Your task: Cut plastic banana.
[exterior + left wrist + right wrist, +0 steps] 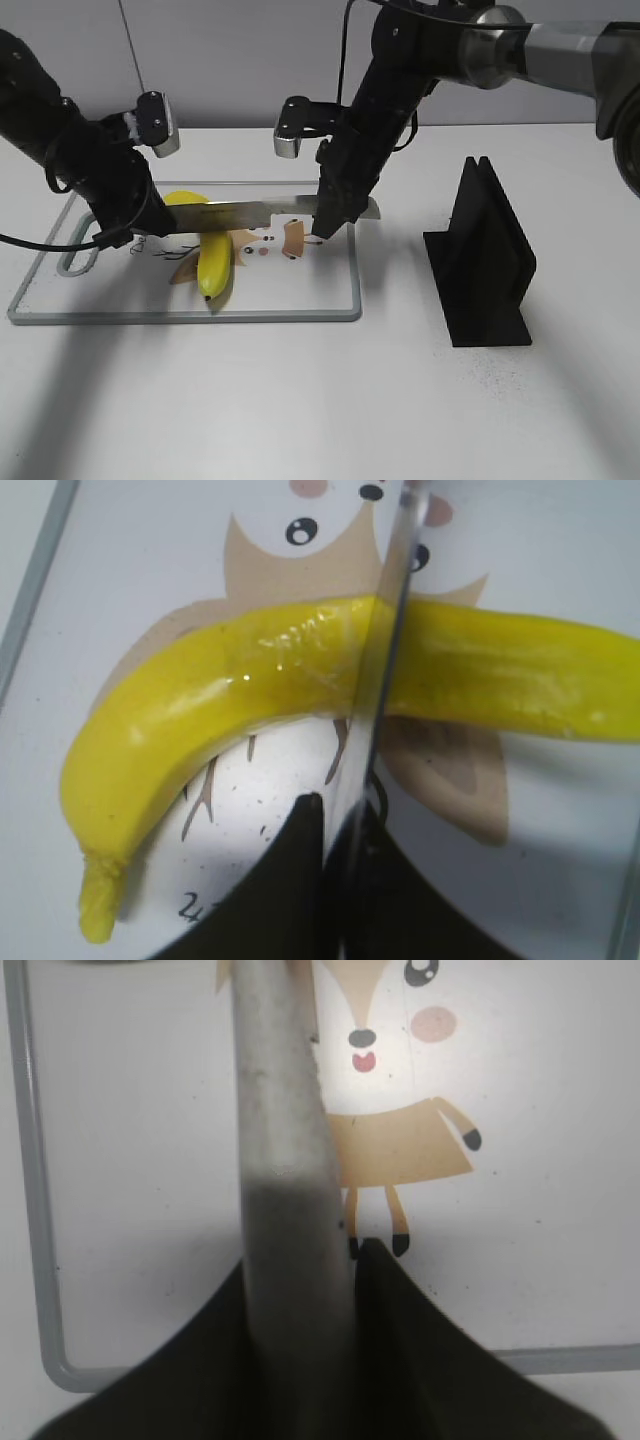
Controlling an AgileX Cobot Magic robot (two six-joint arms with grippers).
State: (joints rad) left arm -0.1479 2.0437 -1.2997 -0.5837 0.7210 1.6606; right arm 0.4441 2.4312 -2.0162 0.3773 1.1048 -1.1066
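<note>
The yellow plastic banana (214,266) lies on the white cutting board (200,315), its far end showing behind the knife. The knife (250,212) runs level across the banana's middle. My left gripper (135,232) is shut on the blade's tip end. My right gripper (325,225) is shut on the grey handle. In the left wrist view the thin blade (375,710) crosses the banana (250,680) just beyond my jaws (335,820). In the right wrist view the handle (280,1140) sits between my jaws (305,1255). I cannot tell whether the banana is split.
A black knife stand (485,255) stands on the table right of the board. The board carries a cartoon deer print (385,1110) and has a grey rim (25,1160). White tabletop lies in front of the board.
</note>
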